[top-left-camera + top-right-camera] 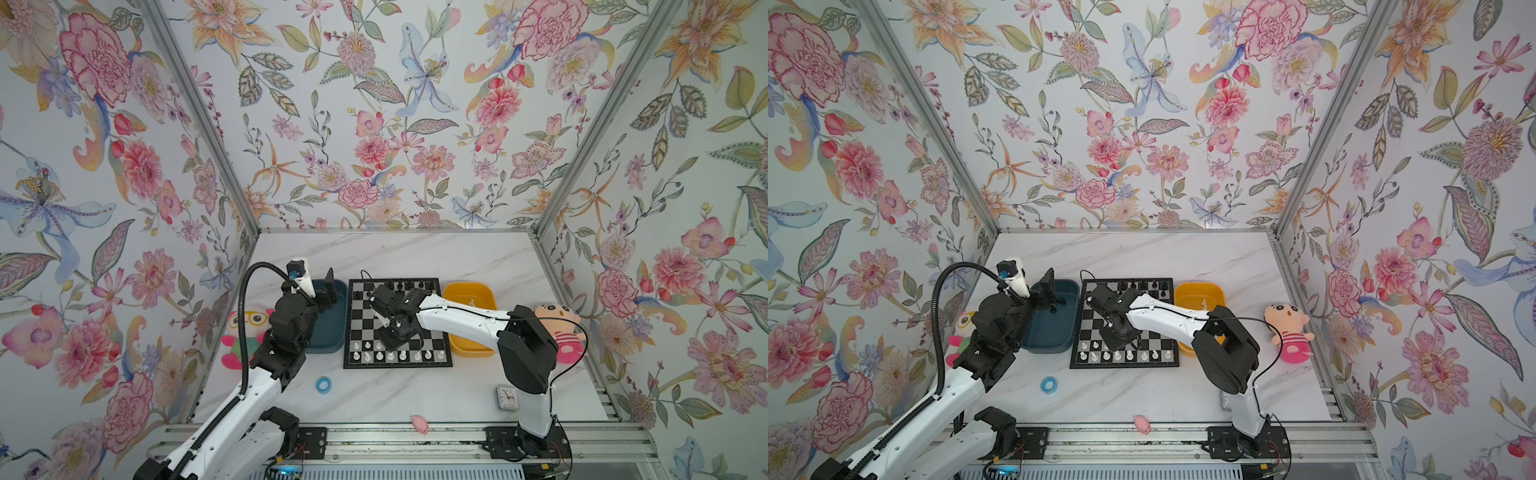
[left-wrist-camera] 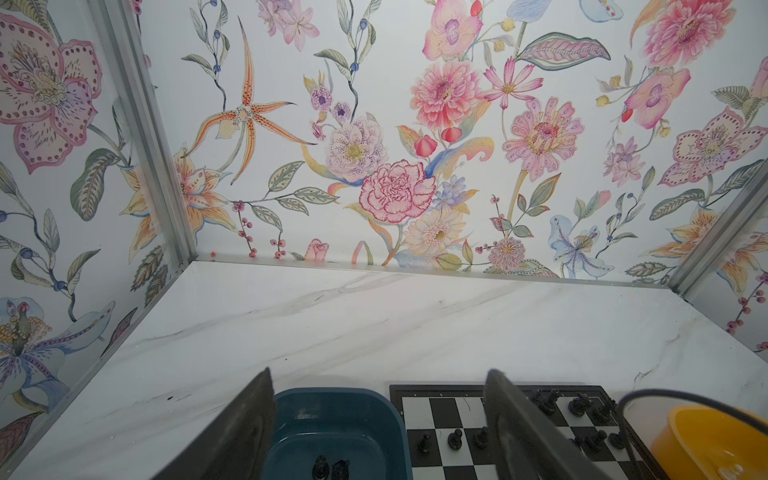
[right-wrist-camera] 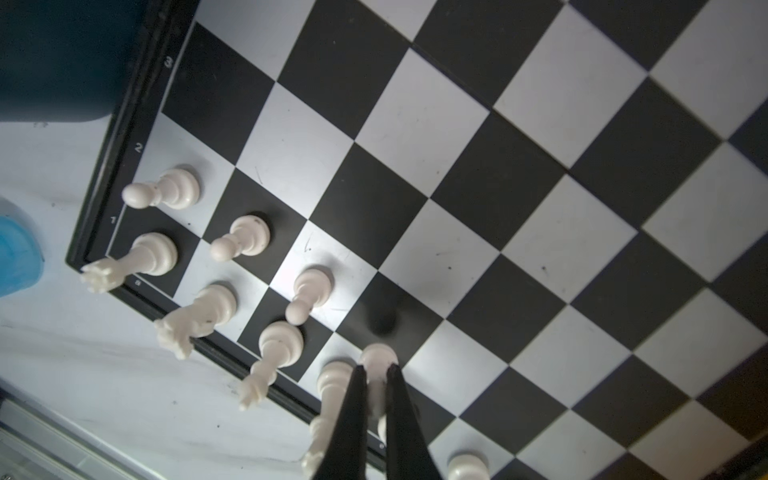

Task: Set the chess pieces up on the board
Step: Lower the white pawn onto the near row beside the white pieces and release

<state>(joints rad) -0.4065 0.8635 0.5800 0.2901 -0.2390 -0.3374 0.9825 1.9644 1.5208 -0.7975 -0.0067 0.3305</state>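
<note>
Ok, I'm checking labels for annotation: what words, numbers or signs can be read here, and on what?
"3": white numeral on the black border of the board.
"2": same border, next along.
"1": same border, nearest the corner.
Letters on the adjoining border: too blurred to read.
Numerals on the clock: too small to read.

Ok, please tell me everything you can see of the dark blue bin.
The dark blue bin is an oblong tub with rounded corners, apparently plastic. It sits upright on the marble table, close beside the left edge of the chessboard. Two black chess pieces are inside it. The open left end effector hovers above it.
</note>
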